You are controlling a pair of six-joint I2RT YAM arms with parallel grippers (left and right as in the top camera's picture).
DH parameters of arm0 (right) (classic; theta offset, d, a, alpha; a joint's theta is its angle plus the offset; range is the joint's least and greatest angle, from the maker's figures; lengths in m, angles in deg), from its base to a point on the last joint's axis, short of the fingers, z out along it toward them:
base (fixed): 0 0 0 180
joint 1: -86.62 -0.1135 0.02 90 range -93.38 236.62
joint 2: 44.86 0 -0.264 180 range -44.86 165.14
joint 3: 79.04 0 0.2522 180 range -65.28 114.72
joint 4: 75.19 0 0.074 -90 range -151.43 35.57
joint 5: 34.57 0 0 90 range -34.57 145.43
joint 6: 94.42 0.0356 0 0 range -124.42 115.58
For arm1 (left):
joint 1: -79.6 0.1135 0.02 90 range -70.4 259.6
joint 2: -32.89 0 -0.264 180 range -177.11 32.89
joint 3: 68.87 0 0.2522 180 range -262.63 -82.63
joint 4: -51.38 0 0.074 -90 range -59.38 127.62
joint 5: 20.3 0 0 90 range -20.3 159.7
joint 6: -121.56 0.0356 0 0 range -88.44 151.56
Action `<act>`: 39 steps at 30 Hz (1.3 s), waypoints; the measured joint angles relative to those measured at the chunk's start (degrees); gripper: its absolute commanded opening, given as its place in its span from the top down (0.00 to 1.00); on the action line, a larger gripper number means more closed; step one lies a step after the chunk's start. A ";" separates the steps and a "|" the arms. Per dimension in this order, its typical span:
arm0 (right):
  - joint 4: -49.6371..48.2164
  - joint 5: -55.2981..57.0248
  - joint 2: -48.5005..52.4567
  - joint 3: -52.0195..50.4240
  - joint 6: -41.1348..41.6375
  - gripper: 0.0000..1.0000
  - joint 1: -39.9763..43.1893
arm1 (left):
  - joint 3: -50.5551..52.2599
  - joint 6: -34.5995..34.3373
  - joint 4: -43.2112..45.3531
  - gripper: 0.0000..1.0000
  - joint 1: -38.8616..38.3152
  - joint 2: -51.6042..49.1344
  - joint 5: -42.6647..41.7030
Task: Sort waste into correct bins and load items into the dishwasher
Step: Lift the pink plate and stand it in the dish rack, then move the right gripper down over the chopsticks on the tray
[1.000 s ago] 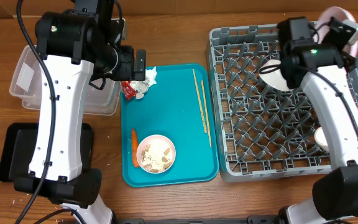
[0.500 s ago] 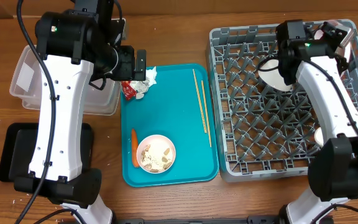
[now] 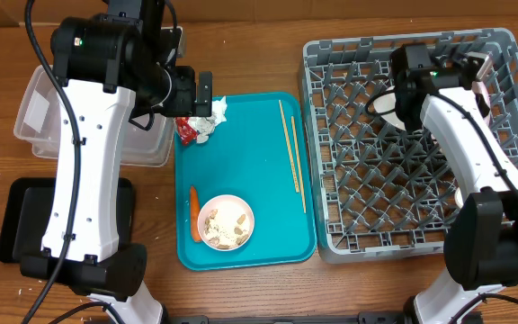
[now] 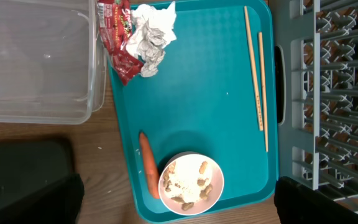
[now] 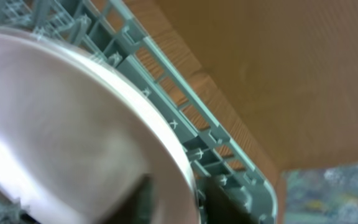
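Over by the counter's far right corner, the right gripper is letting go of the rim of the big pinkish plate, which is close against the outer wall of the grey dish rack. The left gripper hangs wide open with nothing in it, above the red wrapper and crumpled paper. These lie touching at the far left corner of the teal tray, just beside the clear tub near the counter's left edge.
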 measured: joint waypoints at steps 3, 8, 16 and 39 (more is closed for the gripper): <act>0.94 -0.96 0.00 -0.15 -2.21 0.51 -1.29 | 0.00 0.00 0.00 0.00 0.00 0.00 -0.02; 2.99 -1.66 0.00 0.26 -3.93 0.43 -6.73 | 0.00 0.00 0.00 0.00 0.00 0.00 -0.17; 3.89 -3.43 -0.90 2.40 -7.28 0.22 -21.31 | 0.00 0.00 0.00 0.00 0.00 0.00 -0.17; -13.25 -64.46 -1.68 -0.87 -2.75 0.56 -31.69 | 0.00 0.04 0.00 0.00 0.00 0.00 -0.15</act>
